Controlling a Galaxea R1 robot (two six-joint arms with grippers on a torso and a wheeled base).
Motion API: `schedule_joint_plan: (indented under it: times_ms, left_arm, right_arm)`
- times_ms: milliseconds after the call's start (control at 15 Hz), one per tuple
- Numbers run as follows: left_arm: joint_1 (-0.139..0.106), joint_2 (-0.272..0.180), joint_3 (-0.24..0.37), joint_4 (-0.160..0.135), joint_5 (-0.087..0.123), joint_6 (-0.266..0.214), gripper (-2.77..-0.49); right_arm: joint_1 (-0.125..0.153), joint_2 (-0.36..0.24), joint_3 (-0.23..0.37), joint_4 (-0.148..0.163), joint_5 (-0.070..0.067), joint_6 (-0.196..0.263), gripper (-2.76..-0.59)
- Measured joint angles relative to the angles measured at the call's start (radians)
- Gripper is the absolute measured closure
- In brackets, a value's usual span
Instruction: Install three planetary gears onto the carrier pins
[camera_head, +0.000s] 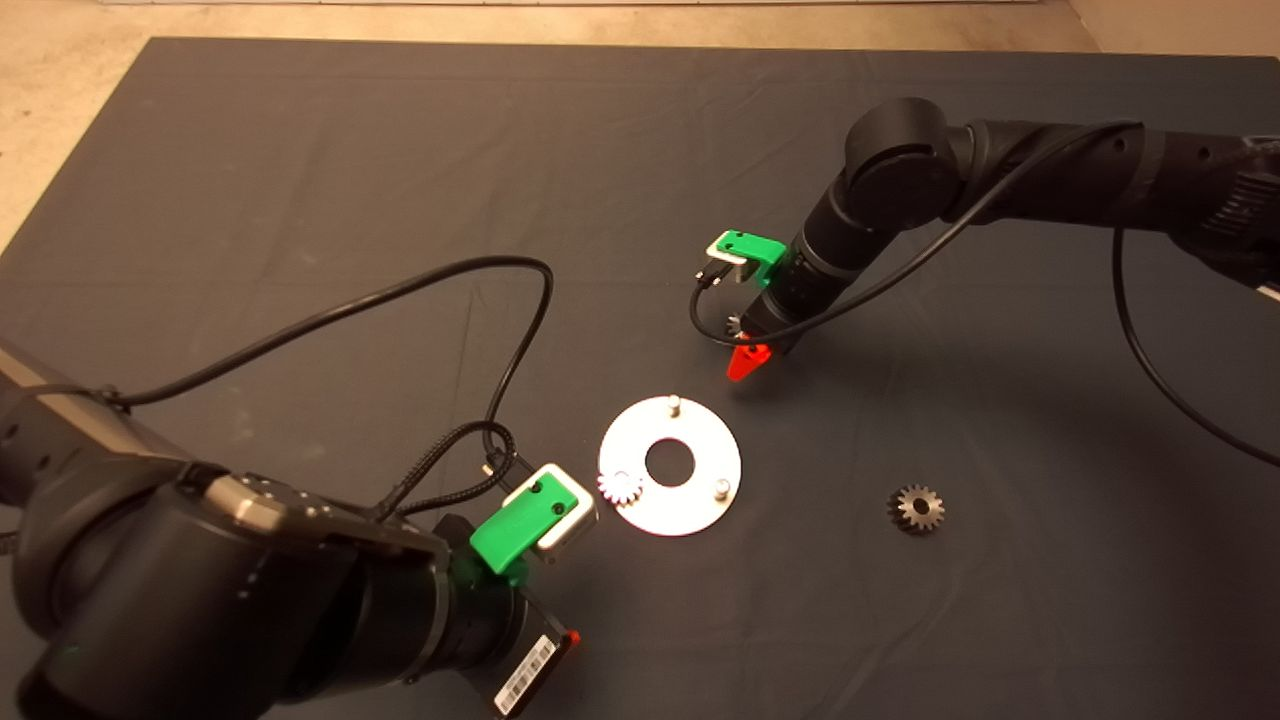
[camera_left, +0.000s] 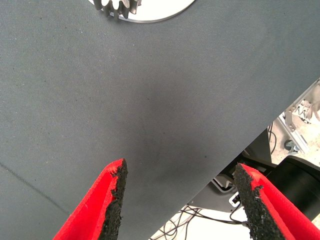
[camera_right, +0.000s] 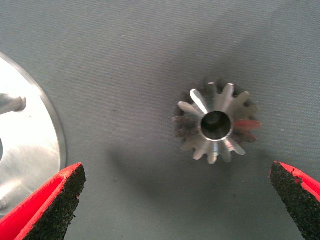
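Overall light: the head view was dim and warm, and the dark grey fabric mat (camera_head: 400, 200) soaked up most of it.
Glare: the flat silver round plate with a large centre hole (camera_head: 690, 500) was blown out nearly white.
Shadows: a soft shadow lay beside the small toothed silvery gear (camera_right: 216, 124) in the right wrist view; a faint dark patch sat mid-mat in the left wrist view.
Focus: the mat weave was crisp in both wrist views.

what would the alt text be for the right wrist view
A small toothed metal gear lies flat on the dark mat, centre hole facing the camera, between and beyond the right tool's two open red fingers. At one edge, part of the silver round plate shows with one bare carrier pin on it.
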Motion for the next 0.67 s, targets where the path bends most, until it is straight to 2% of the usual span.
schedule_joint_plan:
  times_ms: [467,533,667]
  left_arm:
    - [0.0,0.0,0.0,0.0,0.0,0.0,-1.46]
    - [0.0,0.0,0.0,0.0,0.0,0.0,-1.46]
    - [0.0,0.0,0.0,0.0,0.0,0.001,-1.46]
  right_arm:
    - [0.0,0.004,-0.036,0.0,0.001,-0.037,-2.71]
    - [0.0,0.015,-0.068,0.0,-0.001,-0.043,-2.71]
    - [-0.001,0.029,-0.087,0.0,0.0,-0.05,-2.55]
